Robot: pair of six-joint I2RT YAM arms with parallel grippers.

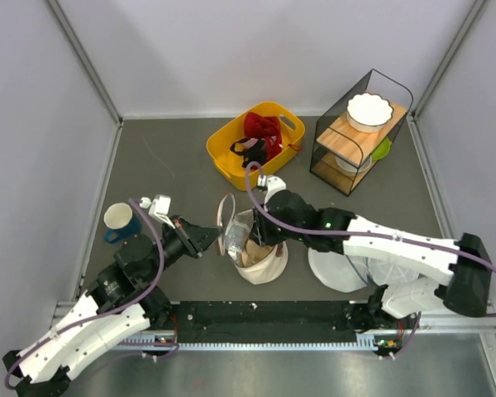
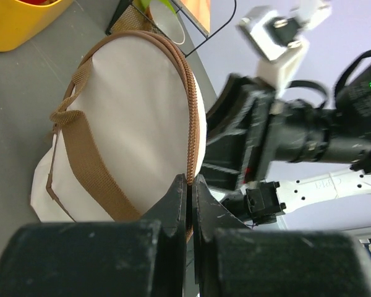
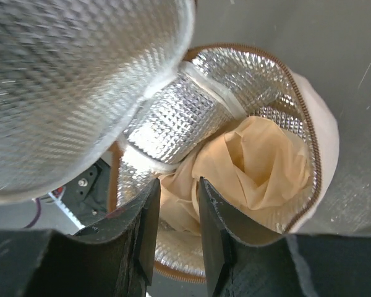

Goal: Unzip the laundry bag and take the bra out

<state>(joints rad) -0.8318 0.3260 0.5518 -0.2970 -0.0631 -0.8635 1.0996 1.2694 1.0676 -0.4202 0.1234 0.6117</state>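
Observation:
The cream laundry bag [image 1: 269, 266] stands unzipped at the table's near middle, its silvery lining [image 3: 250, 74] showing. Its round lid [image 2: 133, 111] is held upright: my left gripper [image 2: 190, 180] is shut on the brown zipper band [image 2: 194, 127] at the lid's edge. Inside the bag lies the bra [image 3: 256, 161], a crumpled beige fabric. My right gripper [image 3: 179, 189] reaches down into the bag's mouth, and its two fingers are parted above the bra. From above, the right gripper [image 1: 251, 246] sits over the bag's opening, with the left gripper [image 1: 210, 237] just to its left.
A yellow basket [image 1: 231, 161] holding red and dark clothes stands behind the bag. A black wire shelf [image 1: 331, 145] with a white bowl [image 1: 369, 110] is at the back right. A cup [image 1: 118, 219] sits at the left. A white mesh pouch [image 1: 341, 273] lies under my right arm.

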